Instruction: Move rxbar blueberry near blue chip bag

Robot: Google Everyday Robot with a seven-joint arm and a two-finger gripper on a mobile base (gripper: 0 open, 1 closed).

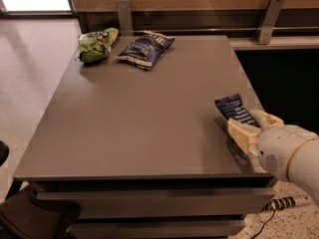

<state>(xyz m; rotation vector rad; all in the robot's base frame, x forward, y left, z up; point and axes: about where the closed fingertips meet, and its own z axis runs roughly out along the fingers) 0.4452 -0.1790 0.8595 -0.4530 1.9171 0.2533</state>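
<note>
The rxbar blueberry (pixel 233 107) is a small flat dark blue wrapper with white text, near the table's right edge. My gripper (pixel 246 122) reaches in from the lower right and is shut on the bar's near end. It holds the bar slightly above the table, with a shadow beneath. The blue chip bag (pixel 145 48) is a puffy navy bag with white lettering. It lies at the far side of the table, well away from the bar.
A green chip bag (pixel 95 46) lies at the far left corner, just left of the blue chip bag. The grey table (pixel 139 128) has a wooden wall with metal brackets (pixel 269 19) behind it. A power strip (pixel 286 203) lies on the floor at lower right.
</note>
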